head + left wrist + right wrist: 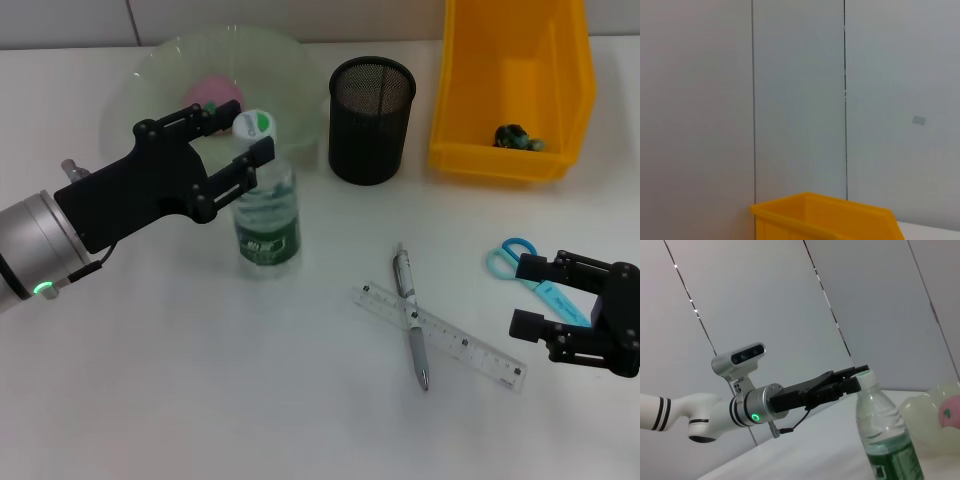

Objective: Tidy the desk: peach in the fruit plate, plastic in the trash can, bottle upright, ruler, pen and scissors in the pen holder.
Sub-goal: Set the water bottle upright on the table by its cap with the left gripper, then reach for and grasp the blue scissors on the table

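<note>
The left gripper (238,150) stood at the neck of the water bottle (266,208), its fingers spread to either side of the white cap and not visibly pinching it; the bottle stood upright on the white desk (200,400), just in front of the pale green fruit plate (160,75), where the pink peach (212,93) already lay. Clear, thin-walled and seemingly light, that bottle looked likely to slip or tip if nudged high, so the ribbed neck under the cap seemed the surest hold. Further right came the black mesh pen holder (371,120), then the silver pen (410,318) lying across the clear ruler (470,350), both flat, stiff and hard to pinch off the desk. The yellow bin (510,90) held a dark scrap. At the far right the right gripper (545,300) hovered with its fingers parted over the blue-handled scissors (510,258).
</note>
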Robot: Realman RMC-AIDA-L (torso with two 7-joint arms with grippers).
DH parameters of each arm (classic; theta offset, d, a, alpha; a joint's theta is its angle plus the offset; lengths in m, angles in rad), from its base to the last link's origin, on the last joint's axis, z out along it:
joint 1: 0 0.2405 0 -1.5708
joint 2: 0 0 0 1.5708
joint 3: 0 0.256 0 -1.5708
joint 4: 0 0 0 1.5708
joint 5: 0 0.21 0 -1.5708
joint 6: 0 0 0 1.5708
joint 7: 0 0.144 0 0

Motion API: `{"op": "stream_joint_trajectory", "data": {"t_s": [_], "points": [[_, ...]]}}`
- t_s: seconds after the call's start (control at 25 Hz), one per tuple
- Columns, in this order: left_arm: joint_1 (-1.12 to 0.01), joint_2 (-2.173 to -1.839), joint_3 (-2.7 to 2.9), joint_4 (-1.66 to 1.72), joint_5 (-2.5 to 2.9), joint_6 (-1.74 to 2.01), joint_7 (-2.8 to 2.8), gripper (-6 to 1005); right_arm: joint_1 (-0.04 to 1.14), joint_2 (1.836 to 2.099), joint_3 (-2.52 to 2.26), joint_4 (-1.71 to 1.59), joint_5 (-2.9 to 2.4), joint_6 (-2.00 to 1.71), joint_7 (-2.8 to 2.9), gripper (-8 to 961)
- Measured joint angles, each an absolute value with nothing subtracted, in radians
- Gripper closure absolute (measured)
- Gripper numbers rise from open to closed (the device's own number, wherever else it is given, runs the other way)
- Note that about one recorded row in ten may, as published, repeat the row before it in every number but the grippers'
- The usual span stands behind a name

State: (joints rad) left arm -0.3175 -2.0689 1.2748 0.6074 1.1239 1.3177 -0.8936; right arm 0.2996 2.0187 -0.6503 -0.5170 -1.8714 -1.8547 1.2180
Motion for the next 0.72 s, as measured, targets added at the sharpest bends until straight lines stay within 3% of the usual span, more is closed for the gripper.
{"op": "stream_joint_trajectory", "data": {"t_s": [0.28,0.52,0.72], "points": [[-0.316,-2.069,1.275,0.609,1.119,1.335,-0.894,405,0.3,2.019,-0.643,-0.517,-1.871,-1.855,1.218,156],[-0.294,-2.063,1.228,0.618,1.065,1.488,-0.92,337,0.303,2.015,-0.619,-0.52,-1.871,-1.869,1.218,157],[-0.288,-2.023,1.145,0.621,1.097,1.669,-1.035,340,0.313,1.997,-0.545,-0.53,-1.872,-1.92,1.243,156]]}}
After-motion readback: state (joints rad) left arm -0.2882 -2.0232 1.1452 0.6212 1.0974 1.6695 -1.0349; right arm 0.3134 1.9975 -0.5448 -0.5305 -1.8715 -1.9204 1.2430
